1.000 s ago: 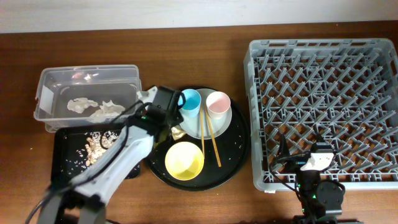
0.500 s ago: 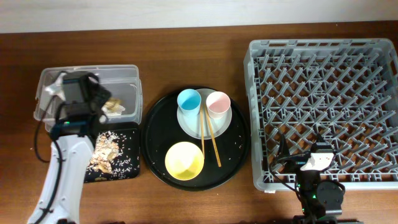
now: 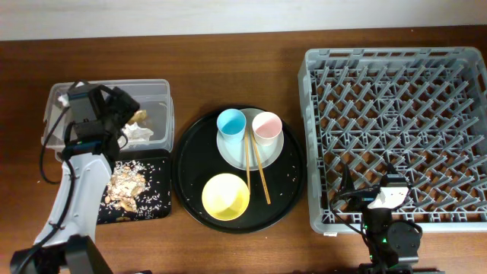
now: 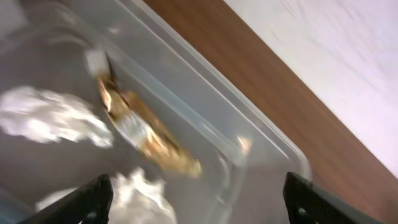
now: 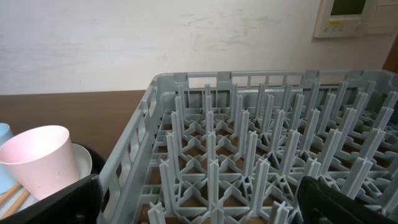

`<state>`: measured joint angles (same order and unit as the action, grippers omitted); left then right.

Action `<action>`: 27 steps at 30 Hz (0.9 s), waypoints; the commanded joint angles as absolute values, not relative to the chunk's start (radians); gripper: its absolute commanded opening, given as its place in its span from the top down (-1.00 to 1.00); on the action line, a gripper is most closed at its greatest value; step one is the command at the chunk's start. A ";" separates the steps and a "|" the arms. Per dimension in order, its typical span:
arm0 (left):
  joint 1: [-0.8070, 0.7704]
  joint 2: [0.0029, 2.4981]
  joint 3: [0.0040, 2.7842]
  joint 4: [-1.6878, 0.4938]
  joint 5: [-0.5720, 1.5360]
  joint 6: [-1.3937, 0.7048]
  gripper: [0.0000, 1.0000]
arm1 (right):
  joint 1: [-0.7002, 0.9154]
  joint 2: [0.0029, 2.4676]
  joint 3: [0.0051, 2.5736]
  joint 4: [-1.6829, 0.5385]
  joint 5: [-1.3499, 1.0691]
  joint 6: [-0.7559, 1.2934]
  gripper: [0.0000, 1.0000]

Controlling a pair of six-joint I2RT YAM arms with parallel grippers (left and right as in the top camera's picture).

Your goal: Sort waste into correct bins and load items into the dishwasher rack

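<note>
Large round black tray [image 3: 190, 164], brown wooden table [image 3: 228, 68], white wall [image 5: 93, 43]

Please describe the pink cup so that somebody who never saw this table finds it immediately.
Left of the light-grey pegged rack lies a round black tray. At its far side, a grey-white round plate carries two cups. The pale pink cup stands nearer the rack than the light blue cup.

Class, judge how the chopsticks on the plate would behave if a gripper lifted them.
The chopsticks look thin and wooden, so probably stiff and light. Lying loose, partly over the plate edge, they may slide apart or tip when gripped.
</note>
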<state>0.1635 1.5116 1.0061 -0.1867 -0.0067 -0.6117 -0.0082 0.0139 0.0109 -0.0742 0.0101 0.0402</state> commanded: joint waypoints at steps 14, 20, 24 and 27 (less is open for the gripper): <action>-0.109 1.155 1.006 -0.836 0.499 -0.345 -0.72 | -0.014 0.006 0.006 -0.080 0.012 0.034 -0.97; -0.277 1.157 1.005 -0.859 0.294 -0.346 -0.54 | -0.014 0.006 0.006 -0.079 0.012 0.034 -0.97; -0.375 1.159 1.003 -0.859 0.189 -0.346 -0.37 | -0.014 0.006 0.006 -0.080 0.010 0.034 -0.97; -0.417 1.165 1.003 -0.867 0.178 -0.346 -0.37 | -0.014 0.006 0.006 -0.073 -0.047 0.081 -0.97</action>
